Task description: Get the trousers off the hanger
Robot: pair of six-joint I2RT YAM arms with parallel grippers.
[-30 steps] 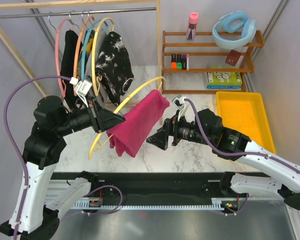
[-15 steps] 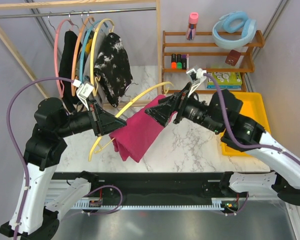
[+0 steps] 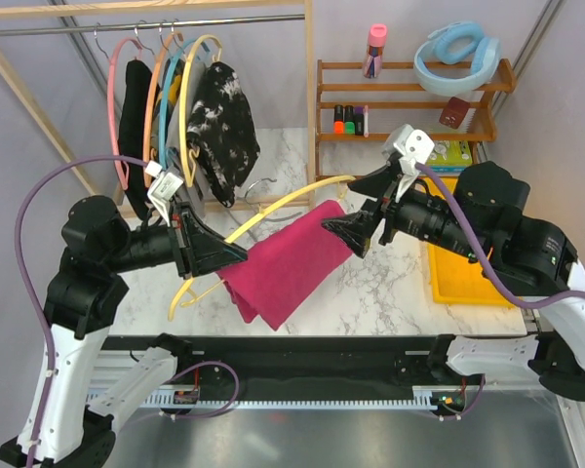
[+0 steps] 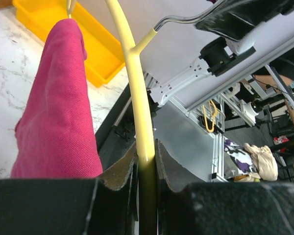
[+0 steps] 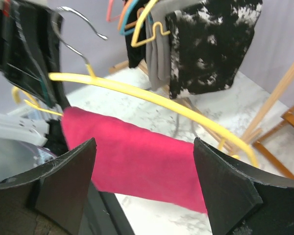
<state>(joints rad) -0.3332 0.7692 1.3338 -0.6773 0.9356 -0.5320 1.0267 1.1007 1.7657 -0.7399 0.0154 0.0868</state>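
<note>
The magenta trousers [image 3: 283, 268] hang folded over the lower bar of the pale-yellow hanger [image 3: 292, 195], held in the air above the marble table. My left gripper [image 3: 229, 255] is shut on the hanger's arched bar [image 4: 137, 98], with the trousers [image 4: 59, 112] just right of its fingers. My right gripper [image 3: 343, 232] is open and empty, just right of the trousers' upper end. In the right wrist view the trousers [image 5: 137, 166] and hanger [image 5: 152, 95] lie between and beyond the spread fingers.
A clothes rail at the back left carries pink, orange, blue and yellow hangers, a black garment [image 3: 135, 107] and a mottled black-and-white garment [image 3: 222, 117]. A wooden shelf [image 3: 409, 97] stands at the back right. A yellow tray [image 3: 463, 283] lies partly under the right arm.
My right gripper has swung up from below the trousers, then back to the right, and now sits open off their upper end. The hanger with the trousers has shifted slightly.
</note>
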